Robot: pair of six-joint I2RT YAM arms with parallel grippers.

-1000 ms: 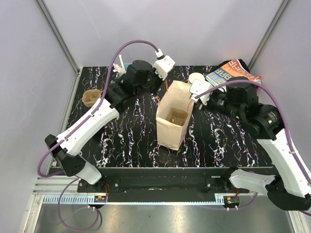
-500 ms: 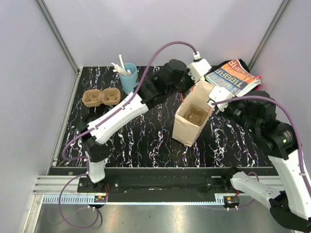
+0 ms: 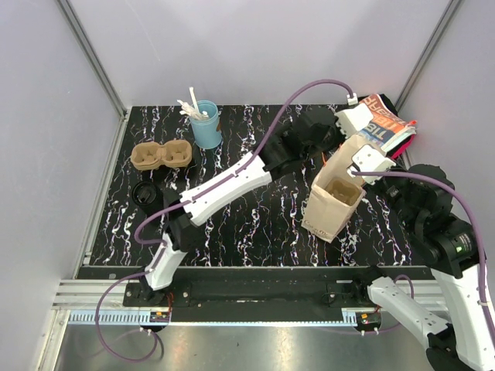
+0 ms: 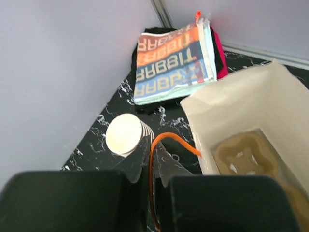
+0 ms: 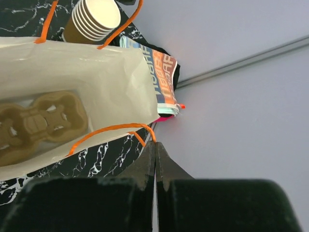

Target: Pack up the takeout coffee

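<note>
Currently both arms meet at the right side of the table [image 3: 255,220], each pinching a handle of the paper bag [image 3: 326,215]. The left arm stretches across from the near left. The left gripper [image 4: 152,166] is closed, with the far orange handle [image 4: 166,139] clamped between its fingers. The right gripper [image 5: 155,153] is also closed, its fingertips nipping the near orange handle [image 5: 111,128].

The bag's mouth gapes open between them. In the overhead view the bag looks tilted, though whether its base touches the table cannot be told. A brown pulp cup carrier [image 5: 38,121] lies flat on the bottom inside.

A stack of paper cups is outside the bag. It stands upright on the table just beyond the bag's far side, showing a whitish top and a ringed brown wall. In the overhead view the left arm hides it. A colourful magazine [image 3: 390,124] lies in the far right corner, to the right of the cups.

Well apart on the left side of the table sit a second pulp carrier [image 3: 161,154] and a light-blue cup [image 3: 206,130] holding white utensils. A small dark round object [image 3: 144,192] lies there too, nearer than the carrier.
</note>
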